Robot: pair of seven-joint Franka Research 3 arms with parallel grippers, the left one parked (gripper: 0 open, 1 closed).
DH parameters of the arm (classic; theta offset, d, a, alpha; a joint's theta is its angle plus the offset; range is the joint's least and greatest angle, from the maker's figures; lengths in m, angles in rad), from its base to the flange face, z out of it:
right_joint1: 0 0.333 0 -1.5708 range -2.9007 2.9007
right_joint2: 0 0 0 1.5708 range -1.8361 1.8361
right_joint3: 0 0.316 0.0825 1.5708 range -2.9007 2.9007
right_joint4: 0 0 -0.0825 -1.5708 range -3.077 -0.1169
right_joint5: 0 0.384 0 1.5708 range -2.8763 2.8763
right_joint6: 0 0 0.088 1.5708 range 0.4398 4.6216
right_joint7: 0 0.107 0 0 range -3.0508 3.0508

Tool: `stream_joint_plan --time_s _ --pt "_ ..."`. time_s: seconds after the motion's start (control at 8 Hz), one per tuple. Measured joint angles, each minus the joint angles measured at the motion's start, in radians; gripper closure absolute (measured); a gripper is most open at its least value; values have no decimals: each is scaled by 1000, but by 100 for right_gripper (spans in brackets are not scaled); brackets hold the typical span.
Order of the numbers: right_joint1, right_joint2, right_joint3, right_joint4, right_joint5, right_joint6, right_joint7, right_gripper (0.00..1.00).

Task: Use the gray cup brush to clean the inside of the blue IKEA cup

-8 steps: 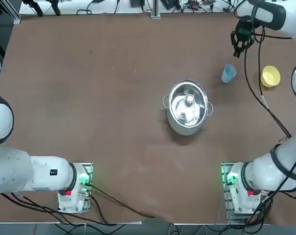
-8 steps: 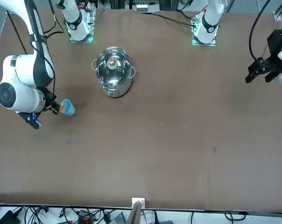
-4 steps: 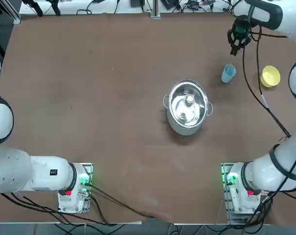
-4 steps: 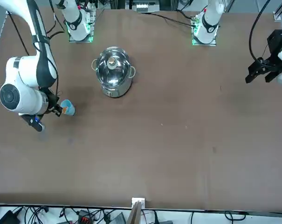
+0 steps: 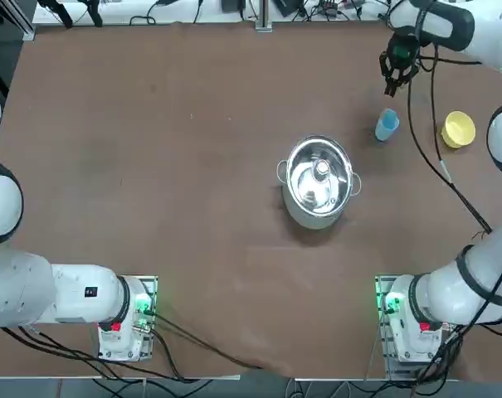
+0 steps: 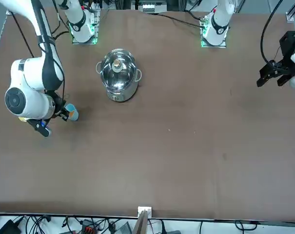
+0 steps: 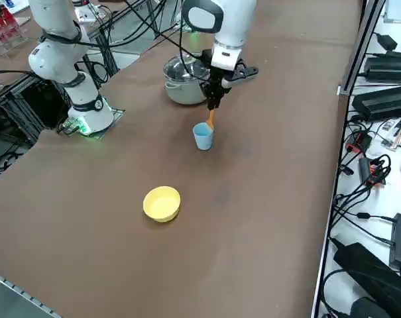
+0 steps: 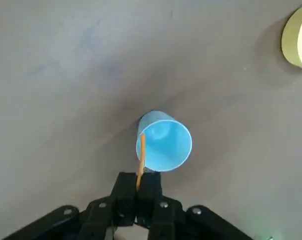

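The right tool, clamped on the gray cup brush, hangs it near-vertical just beside the blue IKEA cup's rim.

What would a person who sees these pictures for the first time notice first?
Probably the right gripper, shut on the gray cup brush, whose thin orange stem hangs above the rim of the blue IKEA cup, which stands upright at the far right of the table. Next, the shiny steel pot near the table's middle and the small yellow bowl beside the cup.

steel pot mid-table, lid knob on top, small yellow bowl well apart
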Motion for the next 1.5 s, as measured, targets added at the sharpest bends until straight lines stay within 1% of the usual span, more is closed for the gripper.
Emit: stream_joint_plan --time_s 0.5,0.75,1.25,1.5 --pt "-1 -2 -3 -1 0 -59 1 96" --pt "-10 -3 -14 -6 -1 -71 1 96" --pt "-57 -3 -19 -20 -3 -68 -15 96" --pt "-67 -2 -20 -20 -6 -34 -17 96"
